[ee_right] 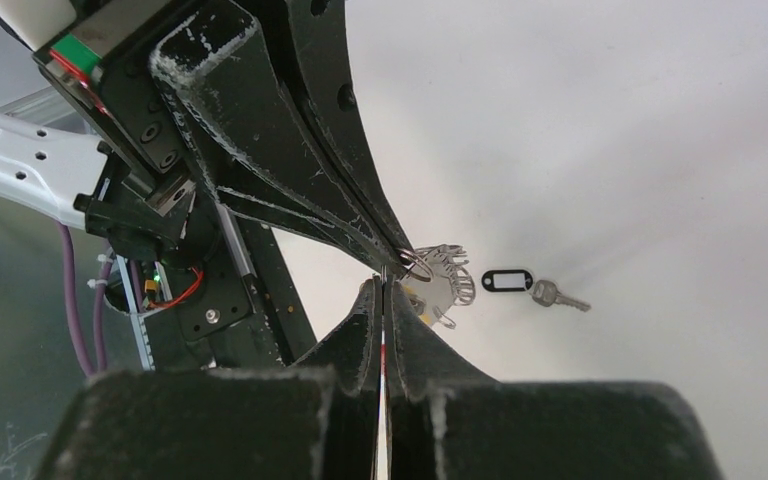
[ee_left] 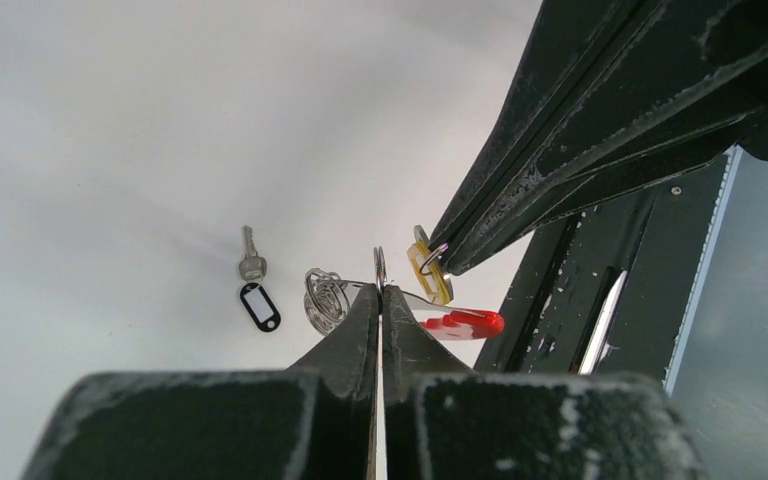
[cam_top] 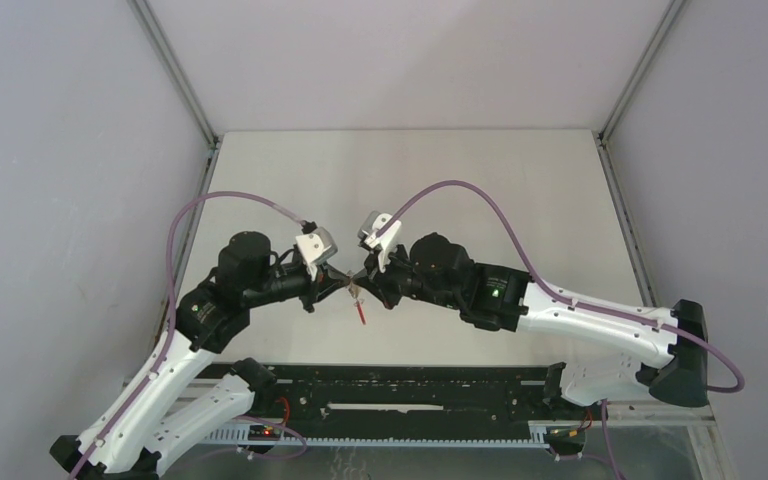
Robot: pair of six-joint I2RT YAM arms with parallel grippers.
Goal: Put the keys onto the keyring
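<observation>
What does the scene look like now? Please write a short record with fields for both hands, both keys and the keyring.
left hand: shut on a wire ring of the keyring
right hand: shut on the yellow-tag key
keyring: held up between the hands, red band hanging down
black-tag key: lying on the table, apart from both hands
left to do: black-tag key not yet on the keyring

From above, the keyring (cam_top: 359, 303) is too small for me to tell its wire rings or any key, and my left wrist camera loses most of the key on the yellow tag (ee_left: 430, 275) behind the right gripper (ee_left: 447, 262).
</observation>
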